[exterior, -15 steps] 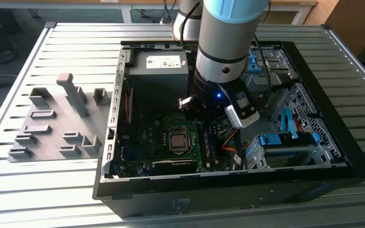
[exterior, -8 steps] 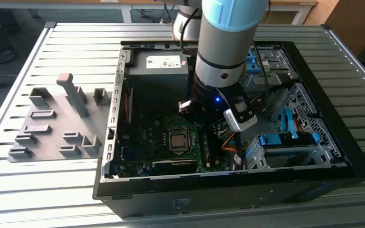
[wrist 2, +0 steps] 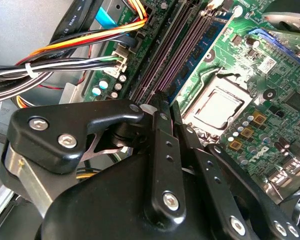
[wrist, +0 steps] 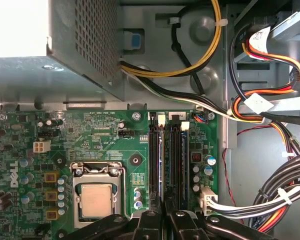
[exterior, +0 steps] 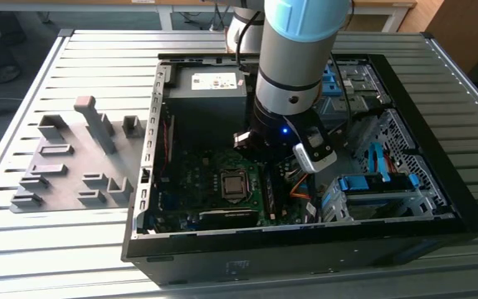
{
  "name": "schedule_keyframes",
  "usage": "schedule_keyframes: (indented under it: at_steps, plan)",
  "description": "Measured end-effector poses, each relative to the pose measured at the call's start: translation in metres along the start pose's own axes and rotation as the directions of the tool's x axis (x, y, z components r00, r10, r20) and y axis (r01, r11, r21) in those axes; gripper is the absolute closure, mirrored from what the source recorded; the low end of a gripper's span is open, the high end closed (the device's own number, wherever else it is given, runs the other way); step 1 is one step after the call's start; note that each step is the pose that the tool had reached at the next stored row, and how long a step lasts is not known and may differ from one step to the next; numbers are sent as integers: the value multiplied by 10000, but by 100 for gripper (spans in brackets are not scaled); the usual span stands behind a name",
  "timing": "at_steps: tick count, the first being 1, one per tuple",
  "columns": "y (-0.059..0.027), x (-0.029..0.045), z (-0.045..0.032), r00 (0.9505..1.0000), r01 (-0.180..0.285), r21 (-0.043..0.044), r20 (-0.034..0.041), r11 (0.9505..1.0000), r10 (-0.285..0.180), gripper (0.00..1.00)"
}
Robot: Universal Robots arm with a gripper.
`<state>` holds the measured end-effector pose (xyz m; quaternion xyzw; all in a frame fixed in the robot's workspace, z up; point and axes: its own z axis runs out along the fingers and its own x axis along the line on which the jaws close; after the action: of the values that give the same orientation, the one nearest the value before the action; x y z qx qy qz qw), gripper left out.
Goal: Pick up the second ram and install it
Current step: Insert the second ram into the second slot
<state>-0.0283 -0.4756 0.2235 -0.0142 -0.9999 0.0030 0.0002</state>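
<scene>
While my arm reaches into the PC case [exterior: 438,218] on the counter [exterior: 98,249] in the exterior view, claw sits over the mobo. Second wrist view: claw [wrist 2: 162,102] fingers pinched nearly together, something thin gripped. First wrist view: second ram [wrist: 182,160] seated in slot beside CPU [wrist: 96,200].

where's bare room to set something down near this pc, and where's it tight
Bare slatted table lies in front of the grey fixture blocks, and more on the exterior view's right of the open case. Inside it is crowded: arm, gripper over the memory slots, cable bundle.
</scene>
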Motion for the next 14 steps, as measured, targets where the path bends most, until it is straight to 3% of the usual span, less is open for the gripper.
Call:
schedule_keyframes:
  at_steps: [7,14]
  plan:
    - [0,-1,8,9997,245,-8,-4,9997,-245,86]
    - [0,-1,71,9997,249,-45,-5,9997,-249,86]
